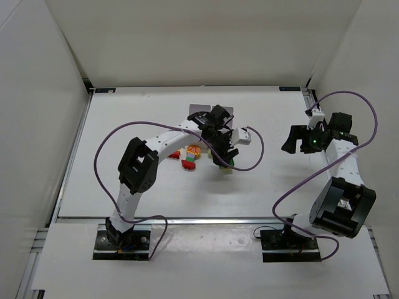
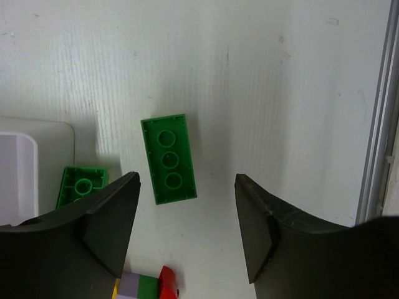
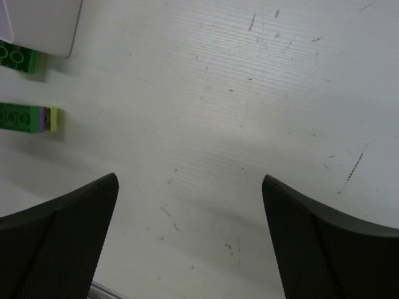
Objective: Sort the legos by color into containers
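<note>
My left gripper hangs open over the table in the middle, nothing held. A green lego lies upside down, its near end between the fingertips and closer to the left finger. A second green lego lies beside the containers, which the arm mostly hides in the top view. A stack of yellow, purple, green and red legos sits to the left of the gripper. Red and orange legos lie to the left. My right gripper stands open over bare table.
The right wrist view shows a green lego, a green-purple-yellow stack and a container corner at its upper left. A metal rail runs along the table edge. White walls enclose the table.
</note>
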Controlling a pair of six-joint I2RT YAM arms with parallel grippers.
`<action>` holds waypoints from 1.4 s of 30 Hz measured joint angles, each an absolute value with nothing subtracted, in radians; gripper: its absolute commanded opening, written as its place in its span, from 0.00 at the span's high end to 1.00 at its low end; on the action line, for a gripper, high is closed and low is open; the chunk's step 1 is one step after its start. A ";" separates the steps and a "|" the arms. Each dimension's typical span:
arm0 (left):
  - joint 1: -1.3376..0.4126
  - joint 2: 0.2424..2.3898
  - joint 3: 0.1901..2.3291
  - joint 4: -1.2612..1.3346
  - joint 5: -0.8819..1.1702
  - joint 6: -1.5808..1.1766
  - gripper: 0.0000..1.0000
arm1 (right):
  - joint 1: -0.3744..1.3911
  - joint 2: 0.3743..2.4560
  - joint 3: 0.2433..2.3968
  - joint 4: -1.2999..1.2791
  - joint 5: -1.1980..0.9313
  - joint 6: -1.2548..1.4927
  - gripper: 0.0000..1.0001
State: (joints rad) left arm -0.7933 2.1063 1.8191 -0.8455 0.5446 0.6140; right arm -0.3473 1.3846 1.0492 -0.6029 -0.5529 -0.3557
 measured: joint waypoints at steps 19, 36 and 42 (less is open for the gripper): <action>-0.835 2.172 1.827 -0.832 0.506 0.651 0.31 | -0.372 1.380 1.049 -0.611 -0.550 -0.374 0.01; -0.831 2.179 1.828 -0.800 0.437 0.673 0.31 | -0.372 1.380 1.025 -0.627 -0.553 -0.379 0.01; -0.831 2.175 1.823 -0.798 0.437 0.683 0.31 | -0.372 1.381 1.024 -0.627 -0.554 -0.379 0.01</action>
State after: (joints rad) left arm -0.8314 2.1750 1.8233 -0.7982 0.4370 0.6830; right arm -0.3721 1.3808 1.0237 -0.6270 -0.5541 -0.3790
